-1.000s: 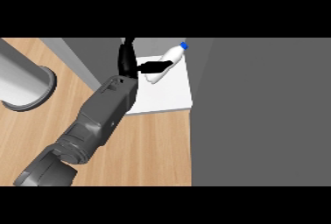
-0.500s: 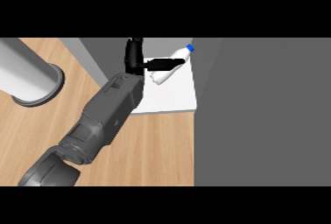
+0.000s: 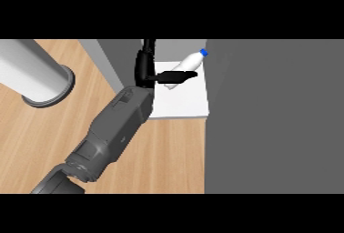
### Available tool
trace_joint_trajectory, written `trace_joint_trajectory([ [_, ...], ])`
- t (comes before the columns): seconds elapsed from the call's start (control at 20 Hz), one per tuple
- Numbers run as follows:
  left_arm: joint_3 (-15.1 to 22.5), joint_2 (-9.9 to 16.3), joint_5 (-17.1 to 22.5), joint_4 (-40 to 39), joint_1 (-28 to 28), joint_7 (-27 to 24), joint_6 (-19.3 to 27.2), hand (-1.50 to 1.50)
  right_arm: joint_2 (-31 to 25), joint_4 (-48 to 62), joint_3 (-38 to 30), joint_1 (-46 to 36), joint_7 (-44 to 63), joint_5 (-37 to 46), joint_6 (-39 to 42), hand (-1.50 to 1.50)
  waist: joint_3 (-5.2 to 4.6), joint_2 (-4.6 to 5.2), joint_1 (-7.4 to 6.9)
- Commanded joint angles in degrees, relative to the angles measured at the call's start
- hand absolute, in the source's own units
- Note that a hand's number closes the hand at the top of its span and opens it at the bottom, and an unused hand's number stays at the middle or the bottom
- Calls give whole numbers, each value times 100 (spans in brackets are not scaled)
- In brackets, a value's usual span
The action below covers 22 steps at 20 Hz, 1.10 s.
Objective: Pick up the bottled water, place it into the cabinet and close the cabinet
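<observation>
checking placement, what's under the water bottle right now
A white cabinet shelf lies beneath the water bottle. The hand crosses the bottle's lower part, hiding whether it rests on the shelf.

Light wooden table (image 3: 168, 154) is filling the lower left. A grey pillar (image 3: 30, 75) is standing on it at left. Dark grey cabinet door is covering the right side.

Grey cylindrical post (image 3: 33, 73) with a flared base on the wooden counter (image 3: 40, 136).
</observation>
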State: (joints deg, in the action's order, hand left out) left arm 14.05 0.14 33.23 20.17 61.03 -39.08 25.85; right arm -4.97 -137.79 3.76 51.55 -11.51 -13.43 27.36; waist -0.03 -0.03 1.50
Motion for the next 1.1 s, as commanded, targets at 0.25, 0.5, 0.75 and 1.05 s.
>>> trace_joint_trajectory([
  [0.25, 918, -14, 443, 1845, -1178, 303, -184, -150, 76, -849, 239, 200, 497, -71, -241, -150, -3, -40, -127],
  [0.5, 1433, -14, 564, 3120, -2090, 460, -405, -150, 57, -614, 164, 424, 148, 60, -100, -150, 0, -65, -174],
  [0.75, 1792, 142, 441, 4248, -2771, 539, -307, -150, 35, -803, 215, 303, 384, 28, -290, -150, 1, -38, -186],
  [1.05, 2368, 415, 219, 5562, -3877, 719, -214, -150, -241, -643, 107, 397, -88, 331, 134, -150, 2, -43, -144],
])
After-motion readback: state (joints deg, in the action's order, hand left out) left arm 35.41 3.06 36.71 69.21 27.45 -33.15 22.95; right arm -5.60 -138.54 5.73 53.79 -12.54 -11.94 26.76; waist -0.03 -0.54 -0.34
